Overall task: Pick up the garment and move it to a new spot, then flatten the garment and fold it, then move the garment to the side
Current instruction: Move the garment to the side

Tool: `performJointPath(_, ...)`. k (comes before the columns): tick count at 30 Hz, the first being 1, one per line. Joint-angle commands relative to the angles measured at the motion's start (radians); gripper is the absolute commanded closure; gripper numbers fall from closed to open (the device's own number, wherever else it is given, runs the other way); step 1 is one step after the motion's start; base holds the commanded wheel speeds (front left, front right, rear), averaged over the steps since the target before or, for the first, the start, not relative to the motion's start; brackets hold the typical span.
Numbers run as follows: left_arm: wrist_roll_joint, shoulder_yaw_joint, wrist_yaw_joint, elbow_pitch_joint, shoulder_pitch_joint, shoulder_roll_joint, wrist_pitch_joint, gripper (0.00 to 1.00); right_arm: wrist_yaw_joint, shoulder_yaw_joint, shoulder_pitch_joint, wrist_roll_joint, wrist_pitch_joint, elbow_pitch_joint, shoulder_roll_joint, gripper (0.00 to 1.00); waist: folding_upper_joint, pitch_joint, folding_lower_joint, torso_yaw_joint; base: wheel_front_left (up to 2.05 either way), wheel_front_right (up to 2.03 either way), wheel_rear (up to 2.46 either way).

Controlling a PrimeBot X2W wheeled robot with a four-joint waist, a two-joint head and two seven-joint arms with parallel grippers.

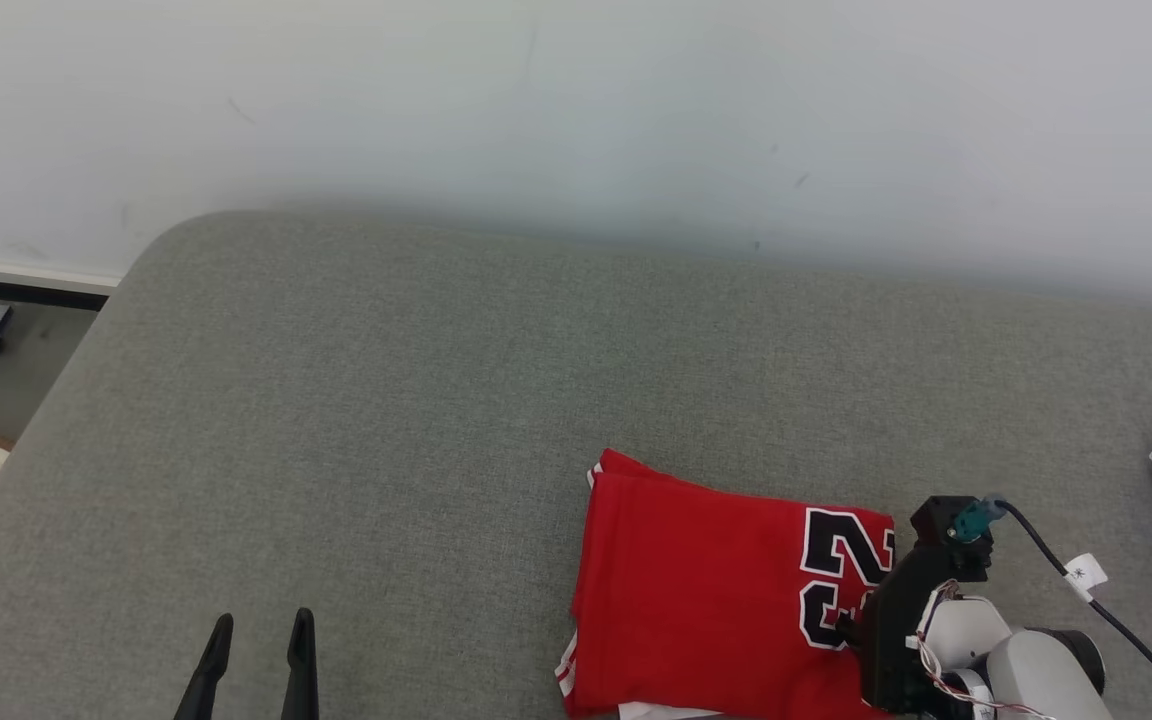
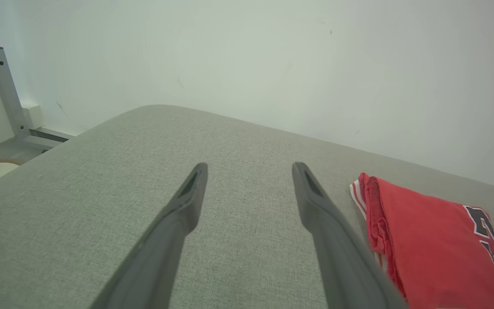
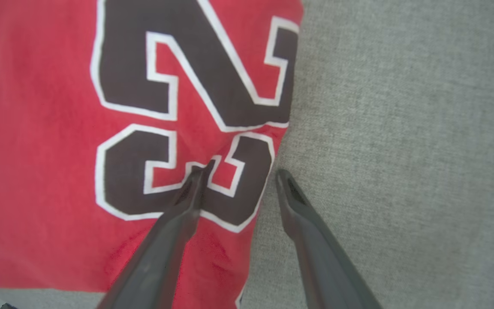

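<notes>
Red garment [image 1: 696,590], edge between spread fingers of right tool [image 3: 243,169] — left tool [image 2: 250,165] released, apart

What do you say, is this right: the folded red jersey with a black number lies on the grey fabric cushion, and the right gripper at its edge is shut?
Not shut: the right gripper is open. The right wrist view shows its fingers apart, one over the black number on the folded red jersey, the other over the grey fabric cushion. The rest is right.
</notes>
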Motion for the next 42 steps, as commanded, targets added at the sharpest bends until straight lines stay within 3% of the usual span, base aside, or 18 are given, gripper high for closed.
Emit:
performJointPath(1,0.007,0.008,-0.001,-0.006,-0.010,-0.005,-0.003,0.00,-0.002,0.014,0.002,-0.003,-0.010,0.016,0.004,0.92,0.0000,0.004,0.0000,-0.009,0.00,0.00,0.00)
performJointPath(2,0.007,0.010,-0.001,-0.009,-0.009,-0.005,-0.003,0.00,-0.002,0.017,-0.005,-0.010,-0.017,0.010,0.004,1.00,0.0000,0.006,0.0000,-0.015,0.00,0.00,0.00)
performJointPath(6,0.014,0.015,-0.001,-0.036,-0.023,-0.009,-0.003,0.00,-0.002,-0.012,-0.065,-0.079,-0.058,-0.036,-0.001,1.00,0.0000,0.030,0.0000,-0.056,0.00,0.00,0.00)
performJointPath(12,0.023,0.016,-0.001,-0.077,-0.055,-0.014,-0.003,0.00,-0.002,-0.094,-0.151,-0.206,-0.016,-0.129,-0.003,1.00,0.0000,0.080,0.0000,-0.123,0.00,0.00,0.00)
performJointPath(19,0.028,-0.002,-0.001,-0.095,-0.088,-0.018,-0.003,0.00,-0.002,-0.181,-0.196,-0.253,0.039,-0.304,-0.093,1.00,0.0000,0.139,0.0000,-0.200,0.00,0.00,0.00)
performJointPath(26,0.025,-0.030,-0.001,-0.097,-0.131,-0.005,-0.003,0.00,-0.002,-0.273,-0.224,-0.279,0.074,-0.385,-0.169,1.00,0.0000,0.197,0.0000,-0.236,0.00,0.00,0.00)
performJointPath(42,0.050,-0.097,-0.001,-0.092,-0.237,0.080,-0.003,0.00,-0.002,-0.520,-0.401,-0.457,-0.158,-0.160,-0.312,1.00,0.0000,0.351,0.0000,-0.246,0.00,0.00,0.00)
